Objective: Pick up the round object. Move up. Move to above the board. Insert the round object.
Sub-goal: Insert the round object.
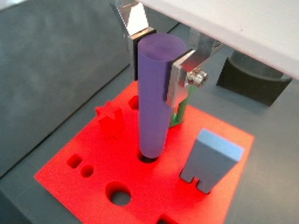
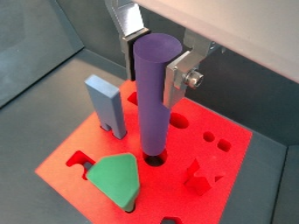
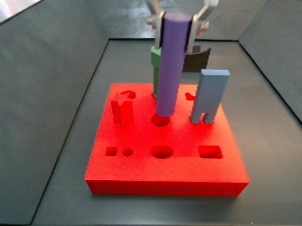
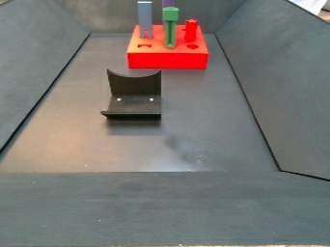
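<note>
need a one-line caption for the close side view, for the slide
Gripper holds the purple round peg upright, its lower end just above a round hole of the red board, beside the light-blue block.

I see the round object (image 1: 156, 96), a tall, smooth purple cylinder, held upright with its lower end just above a round hole near the middle of the board (image 1: 82, 188). The gripper (image 1: 160, 54) sits at the peg's top, a silver finger on each side of it. The board is a thick red square block with round, square and small dot holes; in a side view (image 4: 169, 53) it lies at the far end of the floor.
</note>
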Robot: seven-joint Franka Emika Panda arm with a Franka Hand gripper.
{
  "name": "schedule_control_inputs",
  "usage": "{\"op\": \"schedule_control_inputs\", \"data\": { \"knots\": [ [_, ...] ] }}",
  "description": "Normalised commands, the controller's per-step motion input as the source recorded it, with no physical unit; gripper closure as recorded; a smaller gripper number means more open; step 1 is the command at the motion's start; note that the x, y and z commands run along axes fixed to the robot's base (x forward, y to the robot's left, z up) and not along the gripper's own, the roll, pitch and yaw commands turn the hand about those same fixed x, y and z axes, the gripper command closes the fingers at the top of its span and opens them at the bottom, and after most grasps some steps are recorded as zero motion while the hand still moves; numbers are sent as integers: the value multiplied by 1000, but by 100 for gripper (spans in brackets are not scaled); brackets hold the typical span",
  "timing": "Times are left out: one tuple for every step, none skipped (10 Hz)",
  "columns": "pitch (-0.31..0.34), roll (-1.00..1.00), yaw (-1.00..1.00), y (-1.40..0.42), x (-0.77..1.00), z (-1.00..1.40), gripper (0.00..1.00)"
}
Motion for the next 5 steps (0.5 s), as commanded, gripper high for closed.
{"op": "schedule_control_inputs", "data": {
  "knots": [
    [-130, 0, -9, -46, 0, -371, 100],
    [-126, 0, 0, -46, -14, -311, 100],
    [-79, 0, 0, -20, -54, -223, 100],
    [-3, 29, 0, 0, -74, -89, 100],
    [0, 53, 0, 0, -34, -17, 100]
  ]
}}
